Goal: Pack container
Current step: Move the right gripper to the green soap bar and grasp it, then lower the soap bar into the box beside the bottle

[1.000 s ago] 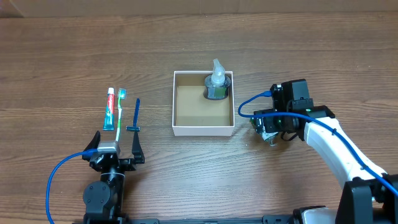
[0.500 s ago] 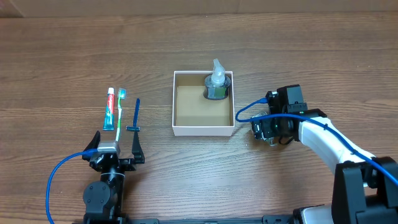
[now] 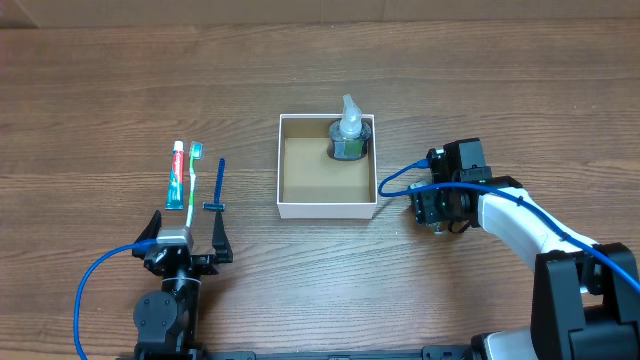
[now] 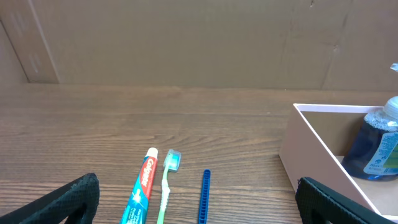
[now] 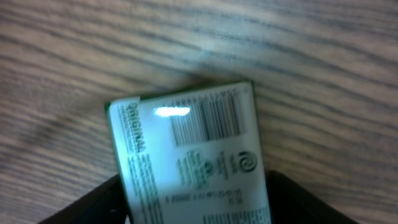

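Wooden table point(image 3: 120, 90), container point(image 3: 327, 210) at centre; right gripper point(image 3: 437, 220) low just beside it, fingers point(image 5: 93, 205) flanking a green-edged packet point(image 5: 189, 152), clamp not confirmable. Best to square up, pinch firmly, lift high before crossing in. Left gripper point(image 3: 187, 230) rests spread.

Black left gripper point(image 3: 186, 226), white-shelled right arm point(image 3: 520, 226), looping blue cables point(image 3: 82, 292) on both.
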Robot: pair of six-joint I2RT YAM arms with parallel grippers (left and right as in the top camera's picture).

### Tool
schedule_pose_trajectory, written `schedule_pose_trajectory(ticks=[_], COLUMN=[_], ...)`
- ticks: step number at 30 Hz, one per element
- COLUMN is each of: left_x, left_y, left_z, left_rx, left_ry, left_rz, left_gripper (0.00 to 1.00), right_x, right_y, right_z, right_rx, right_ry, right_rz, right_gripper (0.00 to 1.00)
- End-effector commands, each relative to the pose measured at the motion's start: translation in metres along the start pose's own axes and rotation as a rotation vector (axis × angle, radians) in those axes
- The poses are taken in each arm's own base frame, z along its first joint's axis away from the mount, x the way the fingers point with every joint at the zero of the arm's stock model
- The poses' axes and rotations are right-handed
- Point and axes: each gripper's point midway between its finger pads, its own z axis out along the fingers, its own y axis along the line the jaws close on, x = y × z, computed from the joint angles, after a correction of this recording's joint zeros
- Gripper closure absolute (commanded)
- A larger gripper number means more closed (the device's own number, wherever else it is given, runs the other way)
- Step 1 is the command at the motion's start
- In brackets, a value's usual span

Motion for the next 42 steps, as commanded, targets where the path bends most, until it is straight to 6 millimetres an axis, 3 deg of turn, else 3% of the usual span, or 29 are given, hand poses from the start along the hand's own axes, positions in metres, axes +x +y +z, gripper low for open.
schedule_pose_trajectory(ticks=[1, 4, 13, 22, 30, 42], left_x=[-0.001, -0.001, -0.001, -0.001, -0.001, -0.001], left_y=[0.003, 0.003, 0.003, 0.003, 0.003, 0.003], left_z=[0.000, 0.000, 0.000, 0.000, 0.000, 0.000], left_rx=[-0.013, -0.013, -0.013, -0.013, -0.013, -0.013], left_ry=[-0.009, -0.009, -0.009, -0.009, -0.009, -0.009], left_rz=[0.011, 0.011, 0.011, 0.011, 0.011, 0.011], left_gripper=[0.00, 0.00, 0.00, 0.00, 0.00, 0.00], right_x=[0.008, 0.002, -0.025, -0.067, -0.091, -0.094], right_y=[0.003, 0.003, 0.004, 0.019, 0.066, 0.154], right_z=[0.003, -0.004, -0.038, -0.105, -0.163, -0.170], right_rx=[-0.016, -0.017, -0.016, -0.065, -0.236, -0.274], right_ry=[0.053, 0.064, 0.081, 0.033, -0.055, -0.110], right_rz=[0.013, 0.019, 0.080, 0.157, 0.170, 0.063], right_gripper=[0.36, 0.43, 0.50, 0.51, 0.53, 0.53])
